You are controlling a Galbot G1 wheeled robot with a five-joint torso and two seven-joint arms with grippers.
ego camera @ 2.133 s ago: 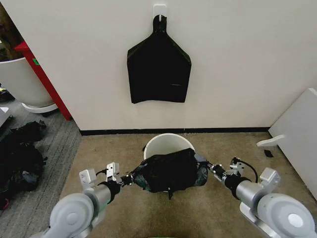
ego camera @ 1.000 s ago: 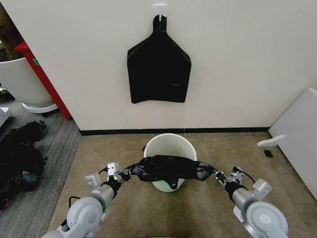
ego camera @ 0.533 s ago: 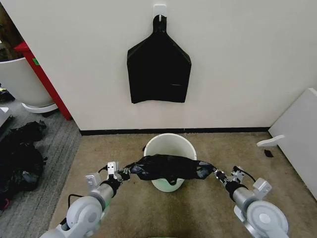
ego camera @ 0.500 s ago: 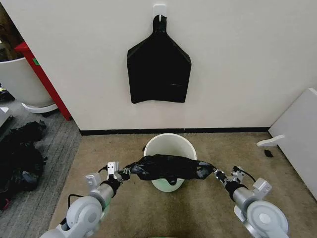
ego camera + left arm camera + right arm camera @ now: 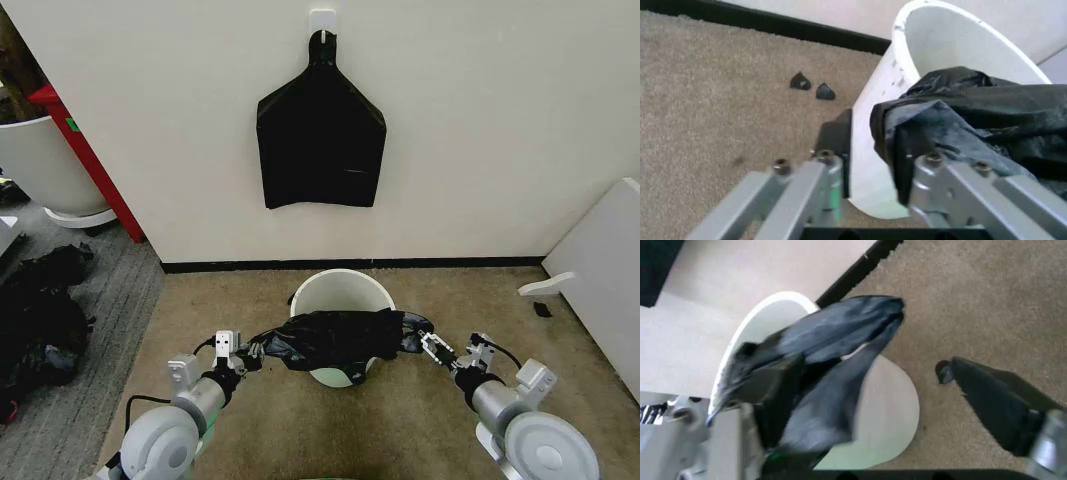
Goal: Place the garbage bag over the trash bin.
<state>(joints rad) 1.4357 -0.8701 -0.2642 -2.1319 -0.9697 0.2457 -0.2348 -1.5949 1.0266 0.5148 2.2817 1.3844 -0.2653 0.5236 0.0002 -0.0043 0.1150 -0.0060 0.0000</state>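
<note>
The garbage bag (image 5: 335,338) is thin, glossy black plastic, crinkled and gathered into a loose band. It hangs stretched across the near half of the trash bin's mouth, with its lower folds sagging against the bin's near wall.

The left gripper (image 5: 245,352) is just left of the trash bin (image 5: 340,285), at rim height. You will see in the left wrist view that its fingers (image 5: 933,175) are spread apart. One finger carries the bag's bunched end, and the other stands bare outside the bin wall.

The right gripper (image 5: 432,347) is just right of the bin. Its fingers are also apart. The bag's other end drapes over one finger (image 5: 767,385), and the second dark pad is clear of the plastic.

The bin is a small round white plastic bucket, smooth-walled, slightly tapered, with a rolled rim. It stands upright on short-pile tan carpet (image 5: 330,430).

Beyond the bin, a black baseboard (image 5: 350,264) runs along a plain wall. Above the bin, a flat black bag bunch (image 5: 320,140) hangs from a white hook (image 5: 322,22), pinched to a narrow neck.
</note>
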